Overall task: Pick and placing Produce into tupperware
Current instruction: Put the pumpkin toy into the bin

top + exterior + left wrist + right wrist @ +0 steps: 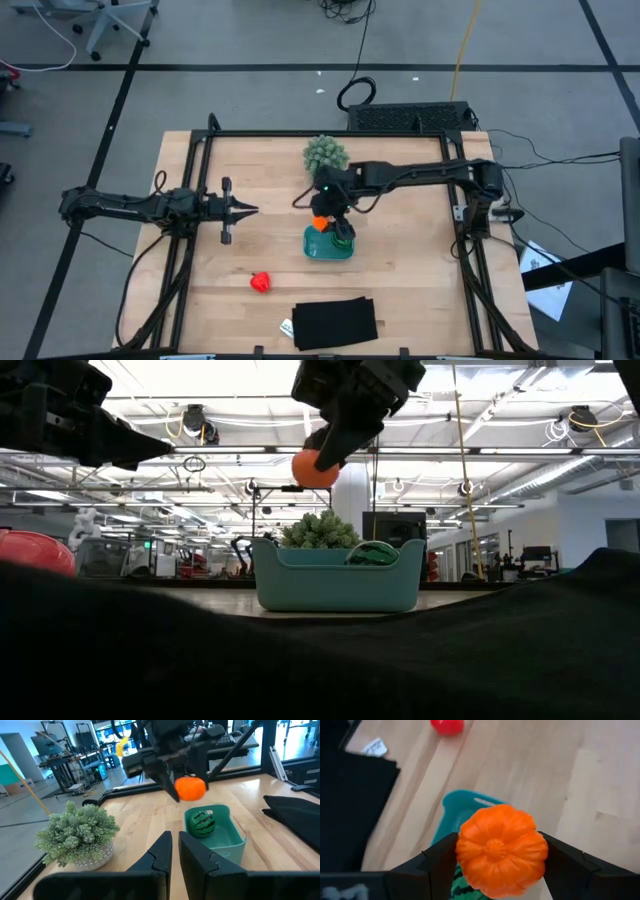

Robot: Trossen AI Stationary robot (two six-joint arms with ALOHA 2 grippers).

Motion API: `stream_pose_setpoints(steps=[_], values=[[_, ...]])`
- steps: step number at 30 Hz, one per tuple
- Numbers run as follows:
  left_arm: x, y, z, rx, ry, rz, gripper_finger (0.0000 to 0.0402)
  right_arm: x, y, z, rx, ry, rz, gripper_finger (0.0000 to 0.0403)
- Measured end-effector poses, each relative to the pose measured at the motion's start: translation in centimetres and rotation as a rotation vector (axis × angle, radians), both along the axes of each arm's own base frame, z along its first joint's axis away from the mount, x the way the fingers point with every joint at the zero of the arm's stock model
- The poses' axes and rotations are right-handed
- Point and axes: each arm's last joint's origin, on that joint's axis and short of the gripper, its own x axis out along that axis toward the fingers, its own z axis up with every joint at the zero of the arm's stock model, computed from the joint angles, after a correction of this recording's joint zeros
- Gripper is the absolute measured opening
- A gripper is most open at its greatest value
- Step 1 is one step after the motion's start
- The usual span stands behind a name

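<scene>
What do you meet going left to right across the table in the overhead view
Left pincer, red lumpy piece, then the teal tub under the right pincer holding the orange ball. The plant and black rectangle overlap these, so they are left out.

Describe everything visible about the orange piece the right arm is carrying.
The orange piece is a small ribbed toy pumpkin with a round stem dimple at its centre, glossy like plastic. The right hand clamps it between two dark fingers, one on each side. It hangs in the air just above the teal tub, touching nothing else; a striped green piece already lies inside.
</scene>
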Motion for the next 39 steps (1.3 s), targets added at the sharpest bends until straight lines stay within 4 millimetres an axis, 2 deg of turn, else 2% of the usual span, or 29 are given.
stream_pose_setpoints(steps=[10,21,29,39], values=[[0.0,0.0,-0.1,0.0,0.008,0.0,0.0037,1.8,3.3,-2.8,-0.119,-0.068,0.263,0.0238],[0.0,0.0,-0.1,-0.005,0.008,-0.008,0.0037,1.9,5.1,-5.1,-0.248,-0.139,0.467,0.0237],[0.0,0.0,-0.1,-0.005,0.008,-0.009,0.0037,1.3,5.0,-6.8,-0.337,-0.114,0.457,0.0235],[0.0,0.0,-0.1,-0.005,0.008,-0.009,0.0037,1.3,4.8,-6.9,-0.3,-0.099,0.388,0.0235]])
